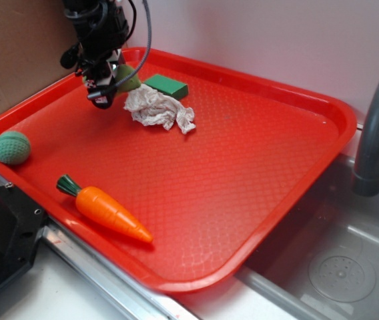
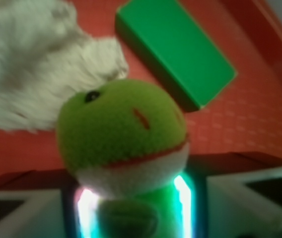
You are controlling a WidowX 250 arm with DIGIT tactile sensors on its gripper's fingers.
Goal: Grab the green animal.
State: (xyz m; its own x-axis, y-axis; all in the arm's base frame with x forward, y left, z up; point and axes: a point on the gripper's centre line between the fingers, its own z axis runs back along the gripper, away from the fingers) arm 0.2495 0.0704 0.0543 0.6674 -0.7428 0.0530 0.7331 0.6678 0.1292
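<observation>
Red tray (image 1: 256, 167) fills most of the exterior frame, with a sink at lower right. Hand (image 1: 107, 85) sits at upper left, clenched on the green animal (image 1: 127, 78); the wrist view shows its head (image 2: 123, 131) filling centre frame between lit pads. Green block (image 1: 166, 86) and crumpled cloth (image 1: 157, 109) lie just beside. Teal ball (image 1: 11, 147) at left edge; carrot (image 1: 106, 209) lower left.
</observation>
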